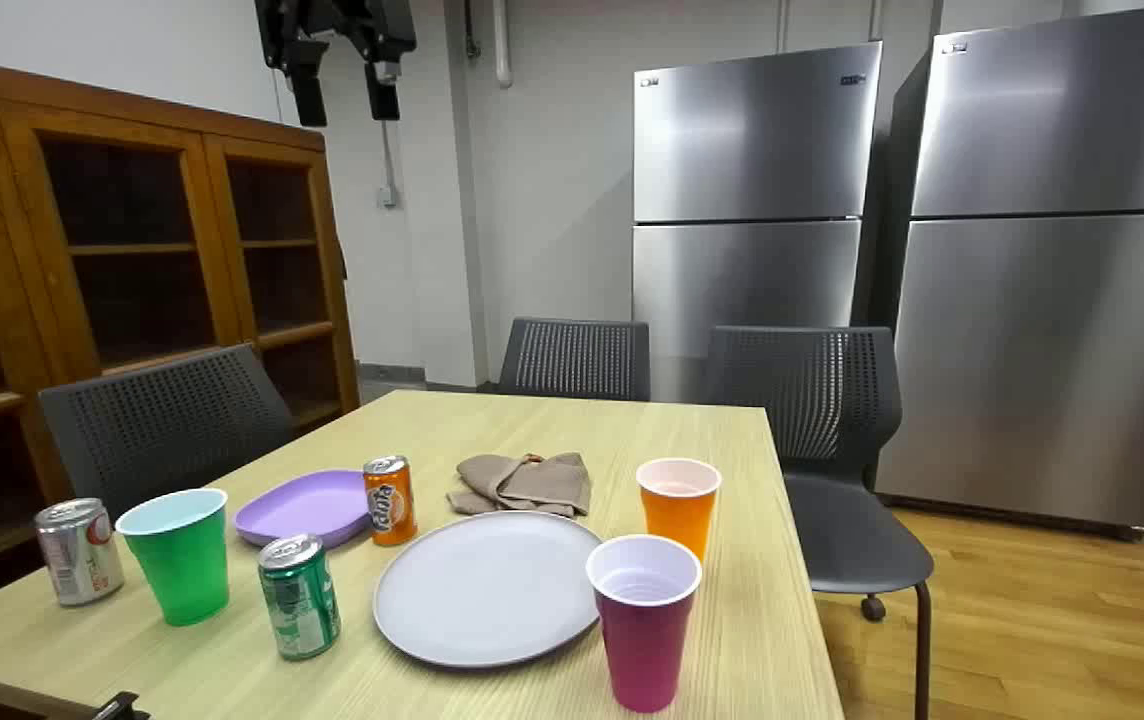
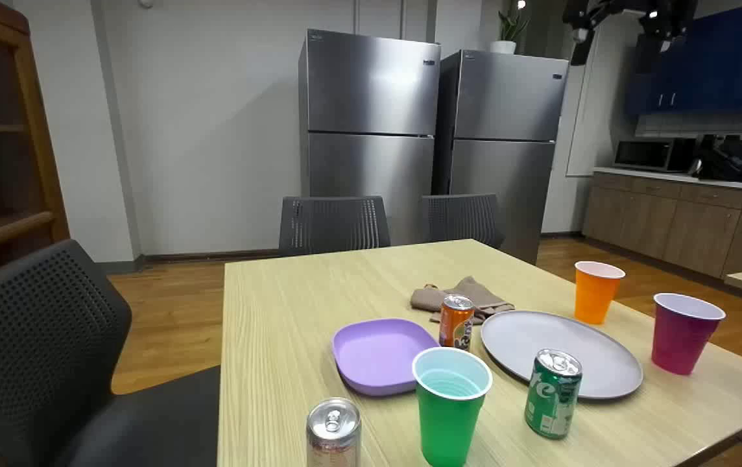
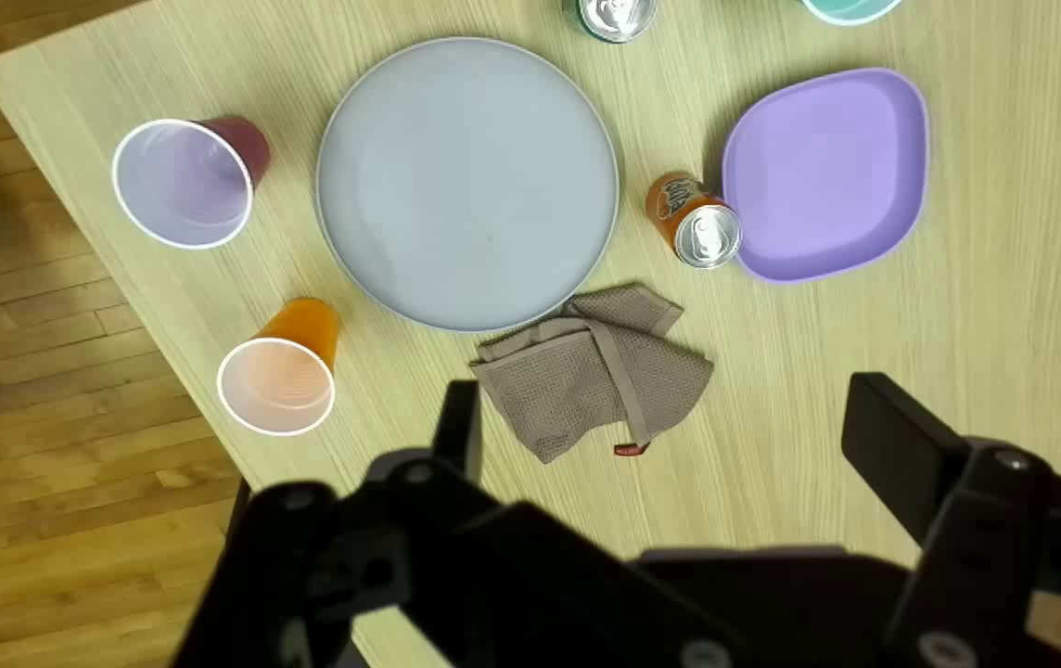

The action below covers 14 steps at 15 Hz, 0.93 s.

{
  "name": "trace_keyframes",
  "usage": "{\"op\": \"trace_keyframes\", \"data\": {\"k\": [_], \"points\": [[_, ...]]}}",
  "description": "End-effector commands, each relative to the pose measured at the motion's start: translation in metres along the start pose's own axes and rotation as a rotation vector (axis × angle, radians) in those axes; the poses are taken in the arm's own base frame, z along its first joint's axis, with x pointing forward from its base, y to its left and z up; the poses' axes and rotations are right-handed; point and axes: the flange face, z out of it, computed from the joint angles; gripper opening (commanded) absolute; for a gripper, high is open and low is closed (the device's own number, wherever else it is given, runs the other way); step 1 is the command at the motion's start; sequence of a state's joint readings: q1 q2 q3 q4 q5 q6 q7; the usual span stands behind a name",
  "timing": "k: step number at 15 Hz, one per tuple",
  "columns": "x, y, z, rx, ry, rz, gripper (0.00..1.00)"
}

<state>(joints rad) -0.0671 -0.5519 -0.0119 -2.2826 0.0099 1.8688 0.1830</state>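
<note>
Gripper (image 1: 346, 106) high abv tbl (image 1: 492, 420), ptg down (jaws wide); tilt unclear.

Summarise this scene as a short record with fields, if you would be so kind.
Gripper: open, holding nothing, high above the table
Plates: gray plate, purple plate
Cloth: brown, rumpled, beside the gray plate
Cups: green cup, orange cup, maroon cup, all upright
Cans on table: orange can between the plates, green can, silver can, all upright
Background: two fridges, wooden cabinet
</note>
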Motion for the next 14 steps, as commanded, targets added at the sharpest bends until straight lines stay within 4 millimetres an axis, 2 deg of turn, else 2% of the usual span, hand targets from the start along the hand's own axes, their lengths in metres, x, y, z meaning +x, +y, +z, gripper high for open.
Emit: {"op": "trace_keyframes", "data": {"k": [1,8,14], "points": [[0.0,0.0,0.0,0.0,-0.001,0.0,1.0],[0.0,0.0,0.0,0.0,0.0,0.0,1.0],[0.016,0.014,0.018,0.018,0.051,0.03,1.0]]}}
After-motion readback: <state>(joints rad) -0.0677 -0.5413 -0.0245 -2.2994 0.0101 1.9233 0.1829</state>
